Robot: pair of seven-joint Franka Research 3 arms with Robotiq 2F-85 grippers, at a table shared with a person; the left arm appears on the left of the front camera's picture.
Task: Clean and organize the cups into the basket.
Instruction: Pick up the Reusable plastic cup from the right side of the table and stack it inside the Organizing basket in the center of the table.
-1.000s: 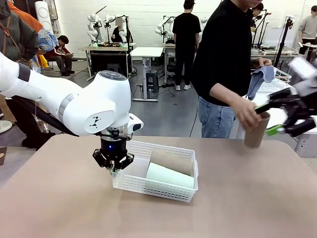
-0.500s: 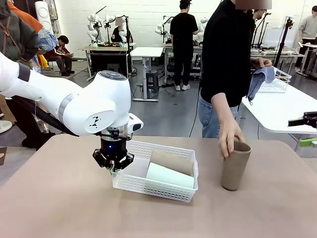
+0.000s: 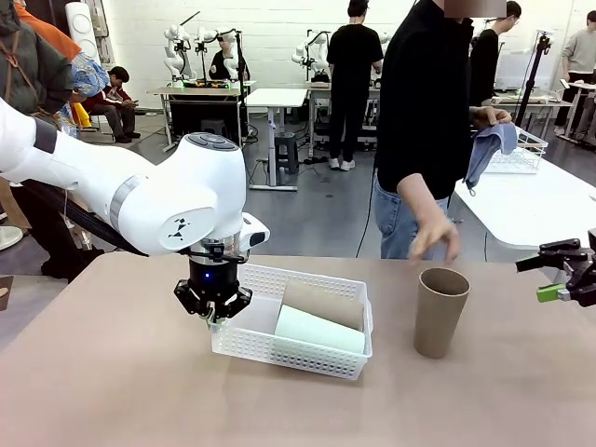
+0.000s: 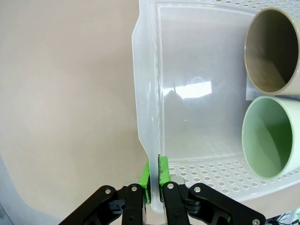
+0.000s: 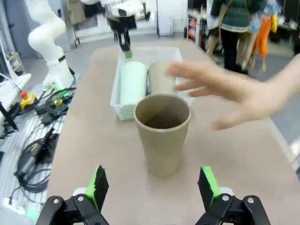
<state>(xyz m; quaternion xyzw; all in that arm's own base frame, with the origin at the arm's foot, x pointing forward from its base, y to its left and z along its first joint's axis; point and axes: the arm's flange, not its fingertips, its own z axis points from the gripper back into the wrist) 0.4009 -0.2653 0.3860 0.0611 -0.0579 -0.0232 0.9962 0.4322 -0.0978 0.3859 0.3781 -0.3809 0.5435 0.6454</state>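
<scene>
Well, I make this about two-thirds done. On my front feed the mint green cup (image 3: 318,329) and a tan-brown cup (image 3: 321,303) lie side by side in the basket (image 3: 291,352), mouths toward the left jaws. Those are pinched shut on the basket's end wall. Another tan-brown cup (image 3: 440,317) stands upright on the tabletop (image 3: 112,391), well apart from the basket on its right. The person's hand (image 3: 430,235) is just above its rim, not touching. The right jaws are spread wide and empty, facing that cup. Left to do, I judge: grasp it and lay it in.
</scene>
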